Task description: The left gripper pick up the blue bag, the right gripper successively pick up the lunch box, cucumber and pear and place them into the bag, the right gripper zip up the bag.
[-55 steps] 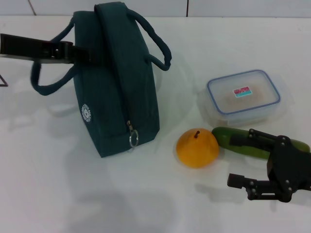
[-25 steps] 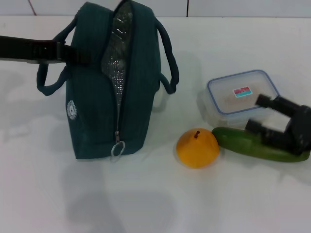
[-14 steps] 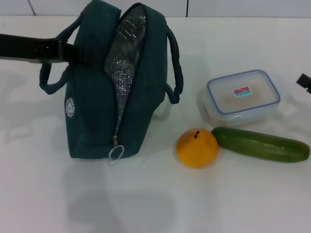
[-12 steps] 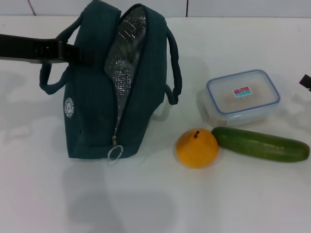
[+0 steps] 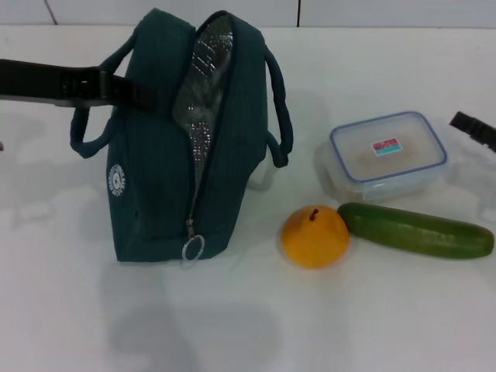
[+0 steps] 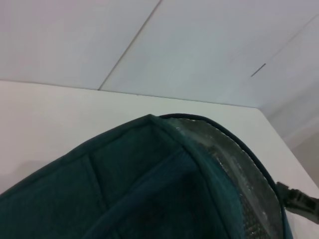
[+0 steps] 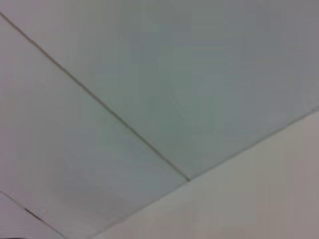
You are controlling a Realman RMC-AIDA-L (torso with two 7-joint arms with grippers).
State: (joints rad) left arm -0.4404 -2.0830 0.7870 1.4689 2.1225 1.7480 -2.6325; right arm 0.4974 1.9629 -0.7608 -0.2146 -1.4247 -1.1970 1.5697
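White table: left gripper is clamped on the upright bag, mouth gaping, lining showing. Box, cucumber and pear lie beside it. Right gripper peeks in at the edge, fingers' state unclear.

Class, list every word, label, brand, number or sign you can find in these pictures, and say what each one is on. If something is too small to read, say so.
Nothing here can be read as text.
Round white logo on the side of the blue bag: too small to read.
Red-and-blue sticker on the lid of the lunch box: too small to read.
Pear and cucumber: no markings.
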